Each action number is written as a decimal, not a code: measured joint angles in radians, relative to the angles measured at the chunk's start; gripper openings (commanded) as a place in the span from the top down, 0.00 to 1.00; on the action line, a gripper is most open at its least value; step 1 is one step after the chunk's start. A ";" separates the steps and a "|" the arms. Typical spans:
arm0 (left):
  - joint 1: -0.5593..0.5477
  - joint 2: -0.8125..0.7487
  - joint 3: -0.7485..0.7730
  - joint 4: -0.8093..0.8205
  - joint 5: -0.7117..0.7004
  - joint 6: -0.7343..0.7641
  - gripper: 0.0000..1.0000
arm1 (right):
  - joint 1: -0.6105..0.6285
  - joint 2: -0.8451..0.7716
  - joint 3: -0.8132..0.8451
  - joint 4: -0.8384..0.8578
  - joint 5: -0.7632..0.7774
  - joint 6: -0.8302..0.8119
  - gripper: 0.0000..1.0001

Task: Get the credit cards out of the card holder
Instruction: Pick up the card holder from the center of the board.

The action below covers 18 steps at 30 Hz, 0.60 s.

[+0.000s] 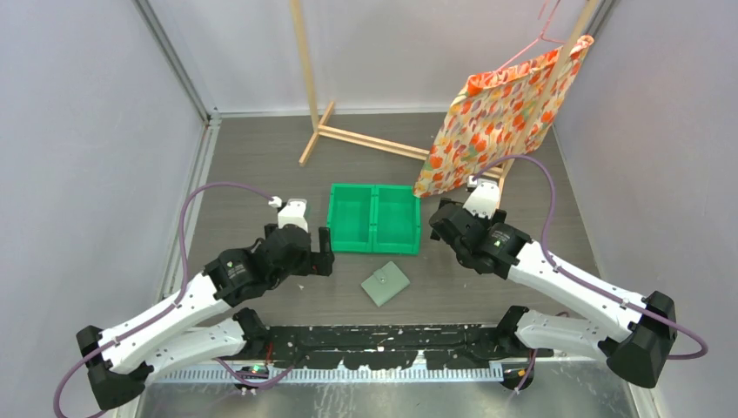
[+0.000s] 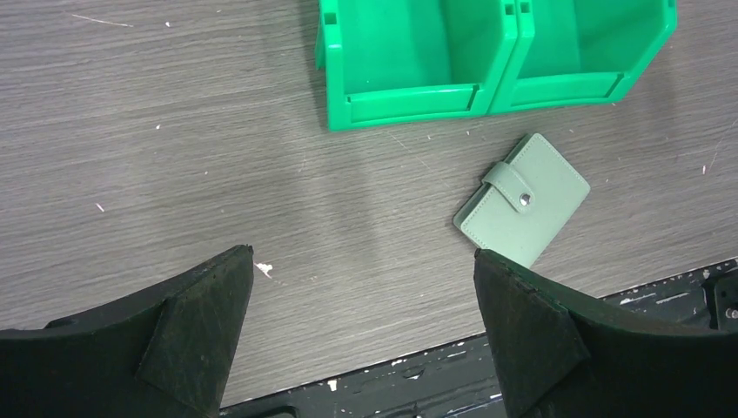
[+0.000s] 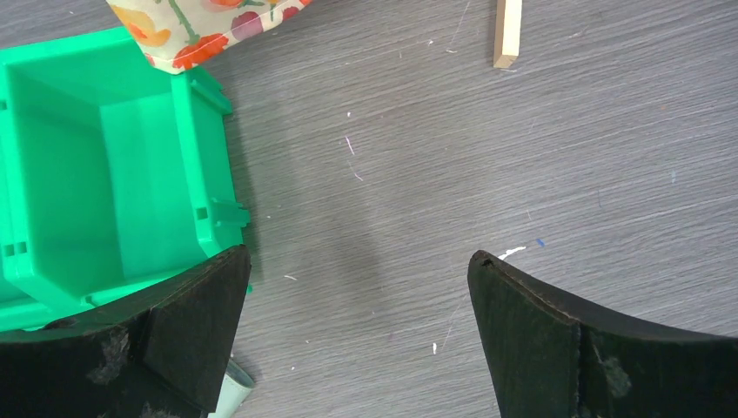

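My left end effector (image 2: 363,258) stood wide open with nothing in it, over bare surface (image 2: 174,157) at the lower middle of its wrist view. My right end effector (image 3: 359,256) was just as wide and also unloaded, hanging beside the right end of the green bin (image 3: 200,165).

The card holder (image 2: 522,212) lay flat on the surface, right of centre in the left wrist view. It was just below the bin and apart from it, folded shut with its strap snapped down. No cards showed anywhere, so I judged that the task had not really begun and that the step in hand was the approach.

The next move, as I read it, called for pinning the holder with one end effector while the other lifted the strap. Both bin compartments held nothing that I could see.
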<state>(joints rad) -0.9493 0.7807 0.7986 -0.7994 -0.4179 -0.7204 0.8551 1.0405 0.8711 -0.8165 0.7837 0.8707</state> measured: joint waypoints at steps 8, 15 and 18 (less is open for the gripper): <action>0.000 -0.015 0.000 -0.001 0.000 0.000 0.00 | 0.000 -0.020 -0.007 0.000 0.000 0.000 0.00; 0.000 -0.002 0.003 -0.002 0.006 0.000 0.00 | 0.000 -0.028 -0.024 0.011 -0.016 -0.010 0.00; 0.000 0.016 0.004 -0.003 0.010 -0.003 0.00 | 0.000 -0.040 -0.049 0.056 -0.071 -0.047 0.00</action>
<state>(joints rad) -0.9493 0.7963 0.8028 -0.8028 -0.4080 -0.7235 0.8551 1.0008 0.8223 -0.7605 0.7132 0.8238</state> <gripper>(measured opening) 0.996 0.996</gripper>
